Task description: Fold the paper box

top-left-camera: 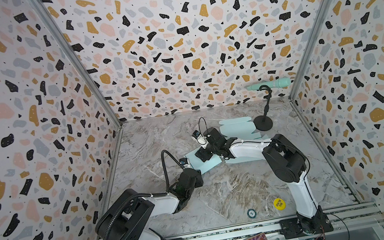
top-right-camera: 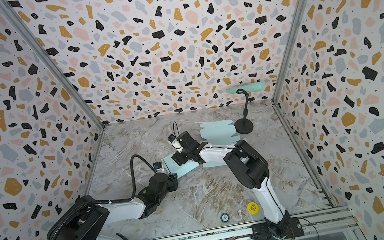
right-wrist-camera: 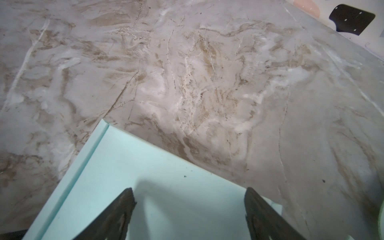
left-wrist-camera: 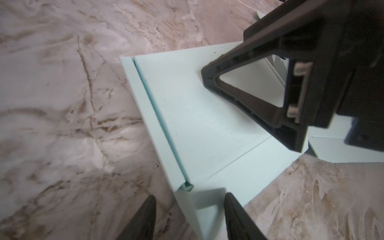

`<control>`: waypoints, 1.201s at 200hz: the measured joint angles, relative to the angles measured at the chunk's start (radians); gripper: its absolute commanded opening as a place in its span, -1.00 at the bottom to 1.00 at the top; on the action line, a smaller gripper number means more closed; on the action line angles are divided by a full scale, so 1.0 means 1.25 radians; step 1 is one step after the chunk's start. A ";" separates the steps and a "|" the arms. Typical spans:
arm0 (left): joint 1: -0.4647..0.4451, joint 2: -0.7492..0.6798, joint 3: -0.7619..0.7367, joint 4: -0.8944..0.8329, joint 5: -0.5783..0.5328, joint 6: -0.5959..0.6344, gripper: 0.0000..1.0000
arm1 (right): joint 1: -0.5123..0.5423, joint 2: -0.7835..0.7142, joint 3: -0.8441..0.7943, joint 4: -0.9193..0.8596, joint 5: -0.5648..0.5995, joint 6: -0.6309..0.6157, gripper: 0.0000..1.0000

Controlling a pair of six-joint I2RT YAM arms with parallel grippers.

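The paper box (top-left-camera: 210, 166) (top-right-camera: 185, 170) is pale mint card, lying mostly flat mid-table, with scalloped flaps (top-left-camera: 236, 128) reaching toward the back. In the left wrist view one long edge of the box (left-wrist-camera: 197, 124) is folded over into a narrow strip (left-wrist-camera: 158, 124). My left gripper (left-wrist-camera: 190, 199) (top-left-camera: 194, 169) is open at the box's near-left corner, with a small raised flap (left-wrist-camera: 207, 199) standing between its fingers. My right gripper (right-wrist-camera: 190, 193) (top-left-camera: 203, 155) is open, with its fingertips (left-wrist-camera: 209, 76) down on the box's main panel (right-wrist-camera: 166, 166).
A black microphone stand (top-left-camera: 263, 122) with a mint microphone (top-left-camera: 269, 85) stands at the back right, close to the box's far flaps. A yellow disc (top-left-camera: 279, 203) and a small round token (top-left-camera: 251, 213) lie near the front edge. Patterned walls enclose three sides.
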 measured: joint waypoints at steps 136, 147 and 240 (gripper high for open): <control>0.032 -0.102 -0.007 -0.099 0.095 -0.014 -0.05 | 0.004 0.000 0.002 -0.007 0.002 -0.007 0.67; 0.041 -0.122 -0.002 -0.114 0.109 -0.016 -0.05 | 0.005 0.000 0.002 -0.007 0.002 -0.007 0.67; 0.044 -0.159 0.016 -0.123 0.165 -0.050 -0.25 | 0.005 0.000 0.002 -0.007 0.002 -0.007 0.67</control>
